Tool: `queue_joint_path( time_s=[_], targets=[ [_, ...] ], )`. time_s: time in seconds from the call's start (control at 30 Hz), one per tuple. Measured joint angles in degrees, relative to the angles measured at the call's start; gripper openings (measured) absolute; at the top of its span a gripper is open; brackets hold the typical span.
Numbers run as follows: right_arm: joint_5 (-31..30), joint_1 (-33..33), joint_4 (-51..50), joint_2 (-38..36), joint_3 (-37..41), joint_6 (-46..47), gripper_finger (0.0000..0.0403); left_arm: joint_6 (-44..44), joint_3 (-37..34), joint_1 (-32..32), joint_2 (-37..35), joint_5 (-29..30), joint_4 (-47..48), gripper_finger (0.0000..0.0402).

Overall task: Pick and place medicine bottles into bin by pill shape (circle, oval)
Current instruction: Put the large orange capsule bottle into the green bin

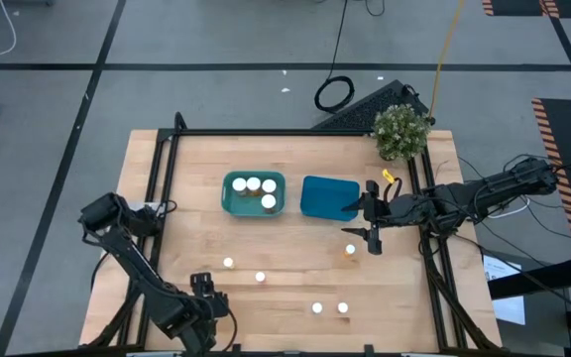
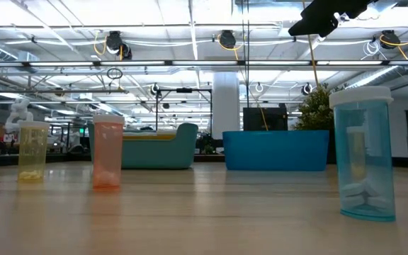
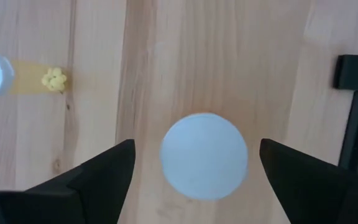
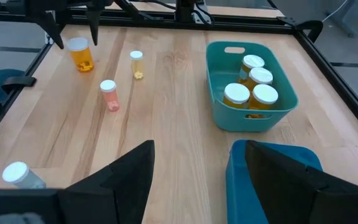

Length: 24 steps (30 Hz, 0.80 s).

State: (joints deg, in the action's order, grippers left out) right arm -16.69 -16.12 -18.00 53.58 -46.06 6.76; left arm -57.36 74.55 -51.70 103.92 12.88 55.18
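left gripper (image 1: 204,295): down at the near-left part of the light wooden table (image 1: 295,268), hanging right over a white-capped bottle (image 3: 204,155); in the left wrist view that cap sits between the two dark fingers (image 3: 98,177), which are spread wide and not touching it
right gripper (image 1: 369,230): out over the right side of the table, just beside the blue bin; fingers (image 4: 114,180) parted, nothing held
teal plastic bin (image 1: 254,194): back-centre of the table; four white-capped bottles (image 1: 254,186) standing in it, amber-ish from the right wrist view
blue plastic bin (image 1: 327,196): right next to the teal one on its right side; can't see anything in it from above
loose bottles on the table: white dots from above; one (image 1: 228,263) and another (image 1: 261,277) in the middle-left, a pair (image 1: 330,308) near the front edge, one (image 1: 350,249) just by the right gripper
low view: a yellow see-through bottle (image 2: 32,151), an orange one (image 2: 108,151) and a bigger blue one (image 2: 363,153) close up, all upright; pills inside too blurry to tell the shape
plant: small green potted shrub (image 1: 401,131) at the back-right corner of the table
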Motion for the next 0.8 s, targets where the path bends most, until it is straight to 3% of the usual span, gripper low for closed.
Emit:
queue_joint_path(
  time_s=[0.27,0.63,0.8],
  targets=[
    [0.0,0.0,0.1,0.0,0.0,0.0,0.0244,-0.3,-2.6,0.0,0.0,-0.2,-2.7,0.0343],
    [0.0,0.0,0.1,0.0,0.0,-0.2,0.0244,-0.4,-2.6,0.3,0.0,-0.6,-2.8,0.0231],
    [0.0,0.0,0.2,0.0,0.0,-0.2,0.0244,0.0,-2.6,1.0,-0.2,-0.9,-2.7,0.0206]
  ],
)
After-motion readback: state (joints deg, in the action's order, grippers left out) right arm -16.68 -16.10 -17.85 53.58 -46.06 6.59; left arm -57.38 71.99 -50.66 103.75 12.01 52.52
